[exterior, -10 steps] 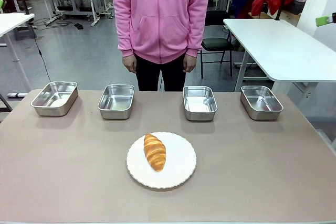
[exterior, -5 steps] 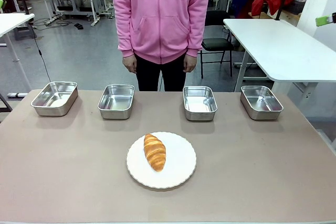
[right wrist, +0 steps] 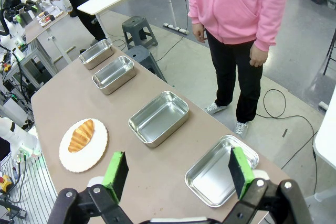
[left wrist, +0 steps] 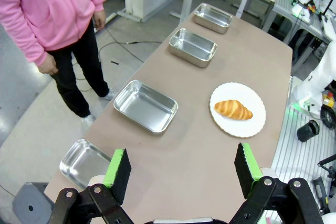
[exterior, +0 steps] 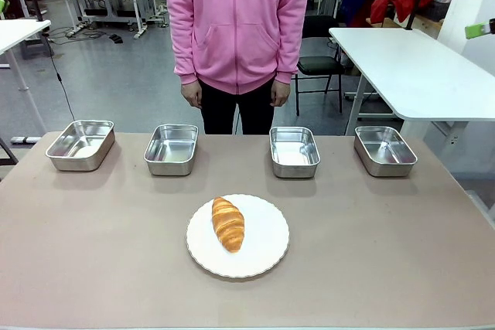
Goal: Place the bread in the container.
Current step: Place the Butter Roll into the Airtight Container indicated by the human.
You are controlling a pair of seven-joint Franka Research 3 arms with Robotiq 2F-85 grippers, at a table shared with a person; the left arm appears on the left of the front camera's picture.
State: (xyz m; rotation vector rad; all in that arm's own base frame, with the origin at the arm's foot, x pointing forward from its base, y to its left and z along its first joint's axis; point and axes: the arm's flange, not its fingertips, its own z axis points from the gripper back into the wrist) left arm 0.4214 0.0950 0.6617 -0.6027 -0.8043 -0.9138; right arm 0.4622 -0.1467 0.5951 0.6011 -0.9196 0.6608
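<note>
The bread [exterior: 228, 223], a golden-brown croissant, lies on a round white plate [exterior: 263, 259] in the middle of the table. Several identical shallow steel trays stand in a row along the far edge, among them one at the far left [exterior: 80, 162] and one at the far right [exterior: 384, 168]. Nothing shows which of them is the container. My left gripper [left wrist: 182, 174] hangs open high above the table's left end, with the bread [left wrist: 233, 109] far ahead of it. My right gripper [right wrist: 177, 174] is open high above the right end, and the bread [right wrist: 81, 135] lies far off.
A person in a pink hoodie [exterior: 236, 21] stands at the far side, behind the two middle trays [exterior: 170, 167] [exterior: 294, 170], with both hands down. All the trays are empty. The brown tabletop [exterior: 387, 245] is bare around the plate.
</note>
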